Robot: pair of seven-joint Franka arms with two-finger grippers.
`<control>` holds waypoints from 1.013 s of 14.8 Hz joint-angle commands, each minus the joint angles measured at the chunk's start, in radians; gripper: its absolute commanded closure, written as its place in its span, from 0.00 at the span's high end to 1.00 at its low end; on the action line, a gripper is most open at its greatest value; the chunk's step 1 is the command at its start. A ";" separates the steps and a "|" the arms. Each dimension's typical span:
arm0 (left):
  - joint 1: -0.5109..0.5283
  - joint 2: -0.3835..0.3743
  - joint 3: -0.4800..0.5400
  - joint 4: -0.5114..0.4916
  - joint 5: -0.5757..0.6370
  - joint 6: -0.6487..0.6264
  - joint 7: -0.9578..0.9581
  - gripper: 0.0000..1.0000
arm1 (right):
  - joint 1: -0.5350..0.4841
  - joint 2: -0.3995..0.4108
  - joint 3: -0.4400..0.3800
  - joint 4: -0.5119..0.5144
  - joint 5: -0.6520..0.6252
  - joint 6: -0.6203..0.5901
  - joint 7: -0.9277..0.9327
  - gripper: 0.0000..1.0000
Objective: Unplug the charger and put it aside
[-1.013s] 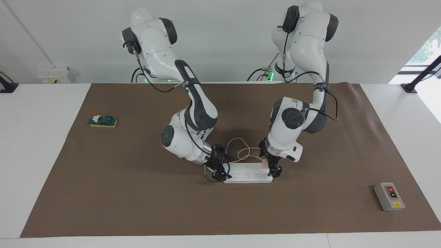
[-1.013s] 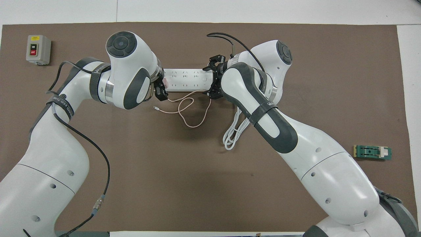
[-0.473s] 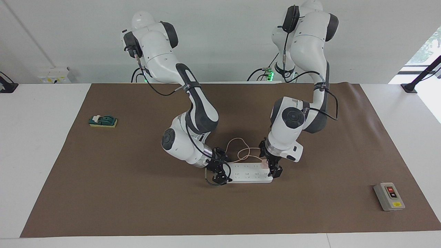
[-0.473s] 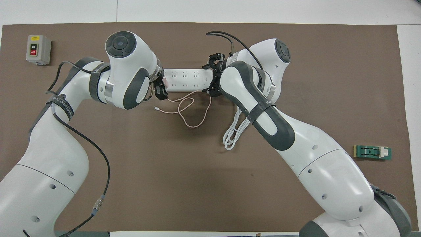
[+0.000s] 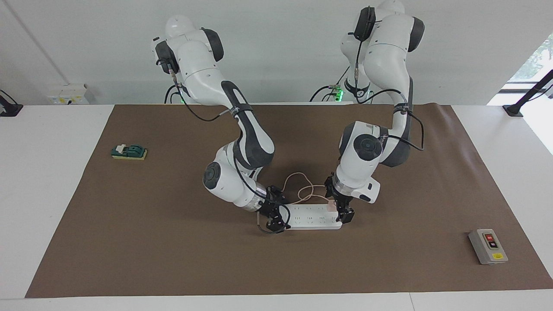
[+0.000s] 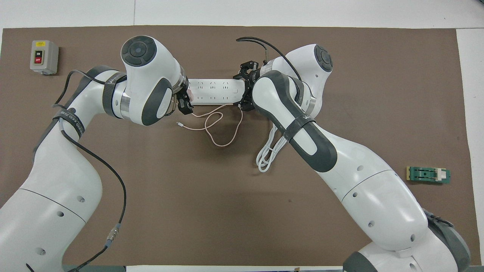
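The pale pink charger [image 5: 330, 206] [image 6: 190, 97] sits plugged into the white power strip [image 5: 313, 218] [image 6: 213, 90] at the strip's end toward the left arm. Its thin pink cable [image 5: 298, 190] [image 6: 219, 128] loops on the mat, nearer to the robots than the strip. My left gripper [image 5: 340, 211] [image 6: 186, 102] is down at the charger, open, with a finger on either side of it. My right gripper [image 5: 275, 218] [image 6: 245, 88] is low at the strip's other end, straddling it. The left wrist hides part of the charger in the overhead view.
The strip's thick white cord [image 6: 270, 151] lies coiled under the right forearm. A grey switch box [image 5: 488, 246] [image 6: 44, 56] stands toward the left arm's end, a green block [image 5: 128, 151] [image 6: 428, 175] toward the right arm's end. A brown mat [image 5: 173, 242] covers the table.
The right arm's elbow and shoulder have shifted, and its gripper has edged a little along the strip's end. The left arm and the charger have stayed put.
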 commanded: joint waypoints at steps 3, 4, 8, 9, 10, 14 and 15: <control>-0.001 -0.035 0.005 -0.047 0.017 0.022 -0.019 0.93 | 0.014 0.031 -0.009 0.045 -0.028 0.010 0.014 0.96; -0.001 -0.035 0.005 -0.047 0.017 0.022 -0.019 0.91 | 0.026 0.032 -0.009 0.044 -0.026 0.013 0.013 0.96; -0.004 -0.035 0.005 -0.050 0.017 0.021 -0.019 0.33 | 0.031 0.037 -0.007 0.036 -0.026 0.056 0.011 0.96; -0.009 -0.035 0.005 -0.050 0.017 0.021 -0.019 0.00 | 0.031 0.037 -0.007 0.036 -0.026 0.056 0.011 0.96; -0.009 -0.035 0.005 -0.050 0.025 0.022 -0.017 0.00 | 0.031 0.037 -0.007 0.036 -0.026 0.056 0.010 0.96; -0.012 -0.035 0.005 -0.055 0.040 0.036 -0.016 0.00 | 0.031 0.037 -0.007 0.036 -0.026 0.059 0.011 0.96; -0.012 -0.035 0.005 -0.055 0.040 0.036 -0.016 0.00 | 0.029 0.037 -0.007 0.035 -0.025 0.059 0.011 0.96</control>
